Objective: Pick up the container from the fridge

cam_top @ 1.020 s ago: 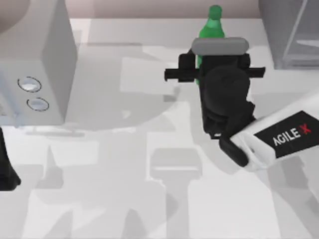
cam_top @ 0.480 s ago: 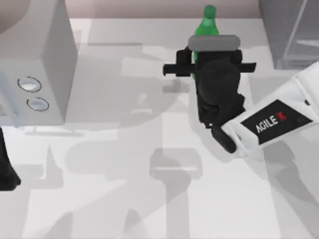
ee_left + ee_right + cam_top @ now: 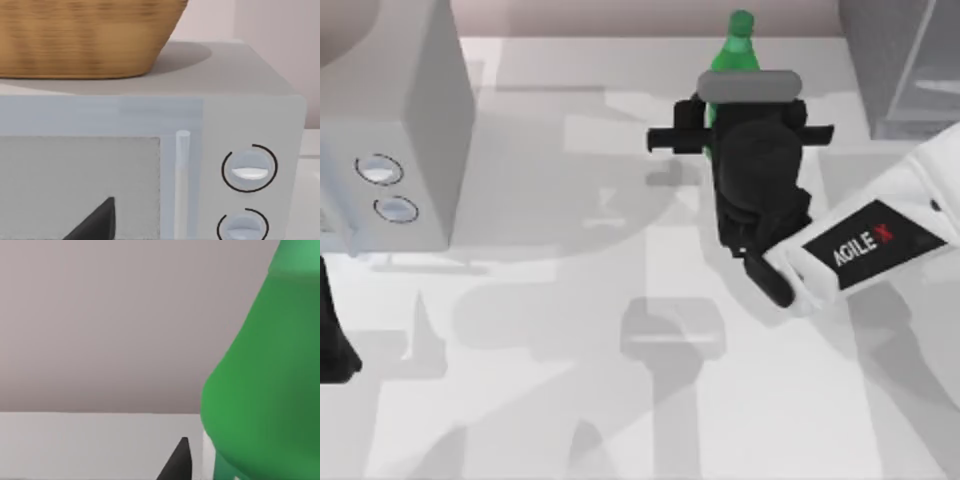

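Top view: container (image 3: 736,45), green, upright, at upper centre of the frame, out on the table (image 3: 570,400); right gripper (image 3: 728,128) is clamped around its body. Fridge (image 3: 900,65) at upper right. Grey box with 2 dials (image 3: 395,130) at upper left; left arm parked at lower left edge.
Left wrist view: dialled box front and wicker basket (image 3: 85,35) on top are seen.
Right wrist view: container (image 3: 265,390) at right of frame.

Over the last second the right gripper (image 3: 740,125) drew a little toward the table's left and far edge, carrying the container (image 3: 732,52) with it. The bottle's cap slid the same way. Since half a second ago, nothing visibly shifted.
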Controlling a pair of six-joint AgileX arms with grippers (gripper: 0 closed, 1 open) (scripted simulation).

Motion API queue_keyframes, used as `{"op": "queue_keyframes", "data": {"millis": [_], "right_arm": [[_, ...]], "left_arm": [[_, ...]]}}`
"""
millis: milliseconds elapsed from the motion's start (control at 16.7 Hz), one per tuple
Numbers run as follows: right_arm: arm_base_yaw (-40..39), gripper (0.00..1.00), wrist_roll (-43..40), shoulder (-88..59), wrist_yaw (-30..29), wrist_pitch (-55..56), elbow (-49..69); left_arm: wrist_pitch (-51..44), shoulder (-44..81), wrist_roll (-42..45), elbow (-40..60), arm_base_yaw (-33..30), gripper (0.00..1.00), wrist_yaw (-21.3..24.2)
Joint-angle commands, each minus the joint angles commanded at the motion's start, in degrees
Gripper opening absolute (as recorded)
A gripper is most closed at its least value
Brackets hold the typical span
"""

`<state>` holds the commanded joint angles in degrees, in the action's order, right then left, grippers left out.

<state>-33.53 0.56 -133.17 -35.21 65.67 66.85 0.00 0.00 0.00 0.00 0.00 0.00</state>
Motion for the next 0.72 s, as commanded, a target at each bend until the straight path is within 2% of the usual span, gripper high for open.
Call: {"op": "queue_keyframes", "data": {"millis": [360, 720], "right_arm": [[0.0, 0.98, 0.0, 0.0, 0.0, 0.0, 0.0], [0.0, 1.0, 0.0, 0.0, 0.0, 0.0, 0.0]], "left_arm": [[0.0, 0.0, 0.0, 0.0, 0.0, 1.0, 0.0], [0.0, 0.0, 0.0, 0.0, 0.0, 1.0, 0.0]]}}
